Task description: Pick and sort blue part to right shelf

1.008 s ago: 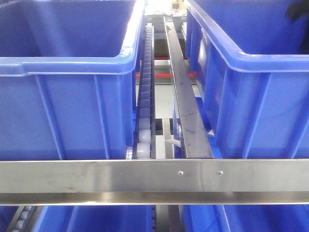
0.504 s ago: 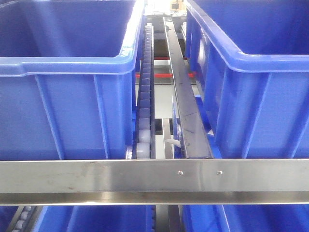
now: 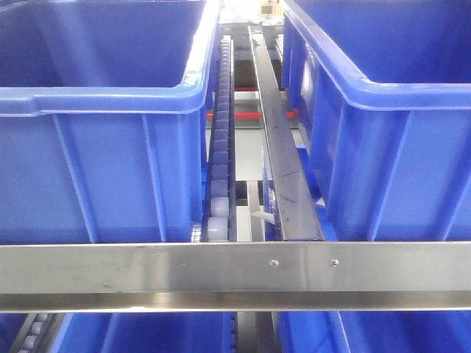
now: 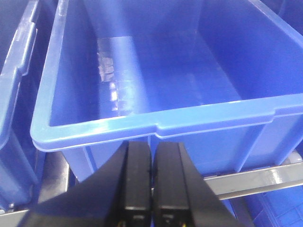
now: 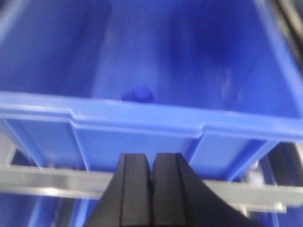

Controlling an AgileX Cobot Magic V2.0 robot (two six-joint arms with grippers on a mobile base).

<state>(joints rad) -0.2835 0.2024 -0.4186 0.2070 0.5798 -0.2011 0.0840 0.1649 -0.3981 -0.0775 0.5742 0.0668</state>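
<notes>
The right shelf is a steel rack with a flat front crossbar point(image 3: 184, 268) bearing two screws, a roller track point(image 3: 221, 147), and large blue crates left point(image 3: 96, 176) and right point(image 3: 397, 169). In the right wrist view a small blue lump with a round top, seemingly the blue part point(image 5: 137, 93), lies inside a crate point(image 5: 142, 117), half hidden behind the near rim; the view is blurred. My right gripper point(image 5: 151, 158) is shut and empty, in front of that crate's near wall. My left gripper point(image 4: 151, 146) is shut and empty before another crate point(image 4: 156, 124) with nothing visible inside.
A steel divider rail point(image 3: 283, 162) runs between the two crates. More blue crates sit on the level below point(image 3: 147, 334). Another crate point(image 4: 16, 94) stands left of the one in the left wrist view. The crossbar also shows under each gripper point(image 5: 47, 177) point(image 4: 255, 179).
A dark shape at the top right corner of the front view has gone out of sight. The shelf and crates have barely shifted.
</notes>
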